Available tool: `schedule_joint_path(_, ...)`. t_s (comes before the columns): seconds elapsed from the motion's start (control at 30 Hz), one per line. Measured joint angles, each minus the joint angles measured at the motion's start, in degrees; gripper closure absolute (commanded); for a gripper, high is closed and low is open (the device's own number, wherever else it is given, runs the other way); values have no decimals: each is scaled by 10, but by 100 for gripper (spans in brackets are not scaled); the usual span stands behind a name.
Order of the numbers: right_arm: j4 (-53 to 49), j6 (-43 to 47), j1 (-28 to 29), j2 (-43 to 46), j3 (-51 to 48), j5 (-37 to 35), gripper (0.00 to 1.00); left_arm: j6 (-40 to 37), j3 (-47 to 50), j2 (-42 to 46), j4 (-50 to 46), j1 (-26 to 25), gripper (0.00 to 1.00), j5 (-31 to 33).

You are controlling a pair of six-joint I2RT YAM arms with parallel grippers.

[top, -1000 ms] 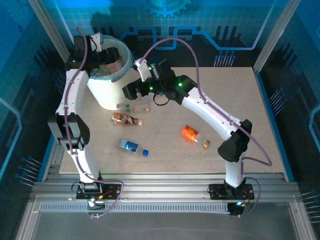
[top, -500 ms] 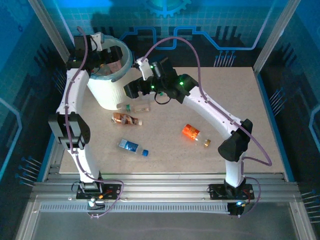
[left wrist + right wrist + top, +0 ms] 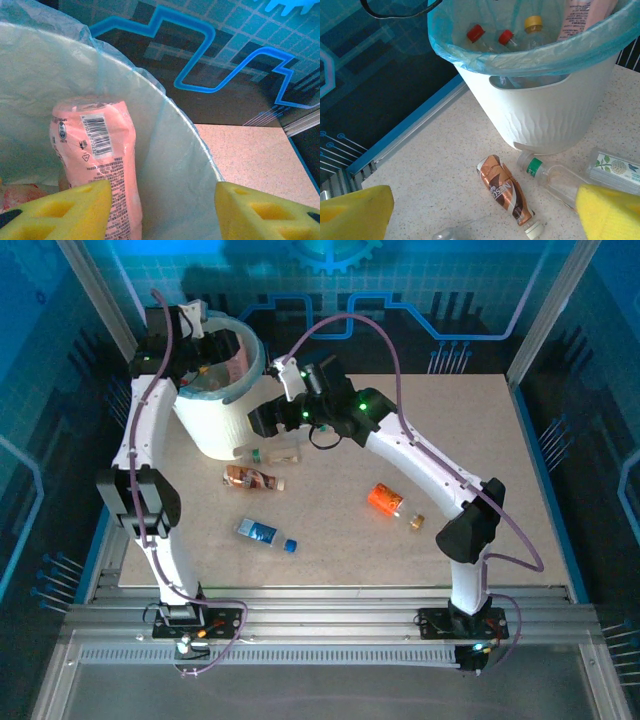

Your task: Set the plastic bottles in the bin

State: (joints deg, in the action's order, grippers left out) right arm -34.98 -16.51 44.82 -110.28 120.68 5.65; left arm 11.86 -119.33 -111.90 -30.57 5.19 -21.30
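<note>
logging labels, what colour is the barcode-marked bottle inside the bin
The bottle is pink, clearest in the left wrist view.

Pink bottle (image 3: 100, 160) in bin (image 3: 165, 165): lower part hidden behind my left fingers (image 3: 65, 210). Label words too small to read. Clear green-cap bottle (image 3: 555, 179): far end hidden behind my right fingers (image 3: 610, 210). Clear thing (image 3: 455, 232) cut off by bottom edge, cannot tell what.

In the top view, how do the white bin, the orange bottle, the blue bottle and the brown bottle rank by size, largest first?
1. the white bin, by far the largest.
2. the orange bottle, looking slightly thicker.
3. the blue bottle and the brown bottle: they look alike, so I leave them unranked.
</note>
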Motion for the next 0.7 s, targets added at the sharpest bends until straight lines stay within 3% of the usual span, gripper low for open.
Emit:
schedule_joint_path(0.33,-9,0,0,0,1,0,7,-2,-25,-37,-57,0,47,-2)
schedule_joint_path(0.5,-38,10,-2,0,20,-6,7,2,-92,-43,-86,-1,46,-2)
schedule_joint_path(0.7,-56,35,-19,45,-35,-29,6,-3,-86,40,-81,-18,43,14)
